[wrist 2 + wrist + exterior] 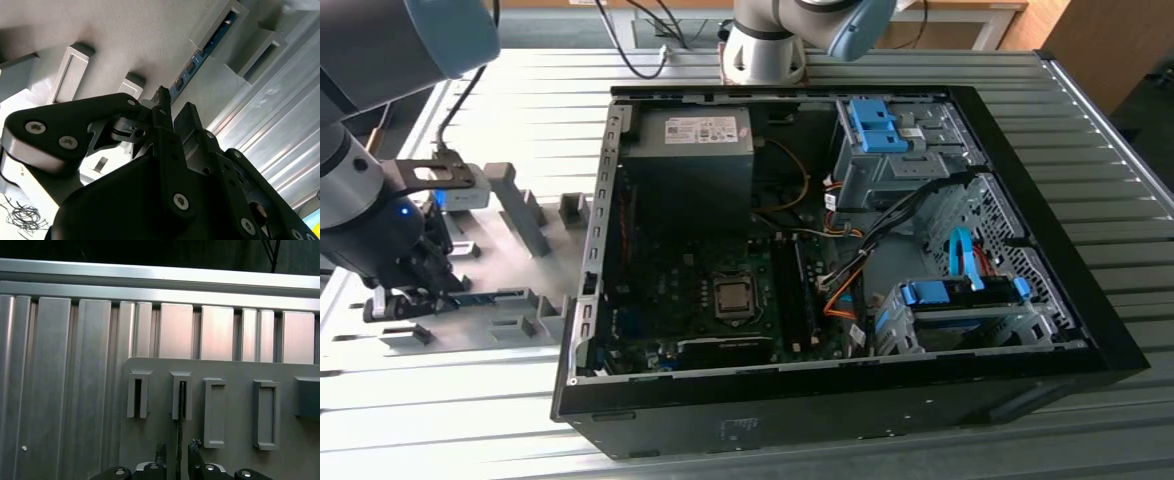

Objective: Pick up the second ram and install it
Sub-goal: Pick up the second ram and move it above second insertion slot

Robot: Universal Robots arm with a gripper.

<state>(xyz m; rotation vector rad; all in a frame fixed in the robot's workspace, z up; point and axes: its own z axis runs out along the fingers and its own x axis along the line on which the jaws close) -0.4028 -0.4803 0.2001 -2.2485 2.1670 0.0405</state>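
- we see the gripper [177,450] low over the grey fixture plate [230,371] at the exterior view's left, beside the open computer case [854,420].
- its fingers [161,454] are spread apart, one on each side of the second ram [179,432].
- the second ram stands on edge in a slotted holder on that plate.

Second ram [199,59]: blue-green board, small dark chips.
Gripper [176,449]: black, silver screw heads.
Holder plate [235,371]: matte grey.
Table [520,420]: silver, ribbed in parallel stripes.
Computer case [854,405]: black.
Inside the case:
- motherboard [680,290]: dark green-black
- drive-bay latches [871,122]: bright blue
- flat cable [965,262]: blue
- wires [841,290]: orange

Arm [400,40]: blue-grey cap, grey body.
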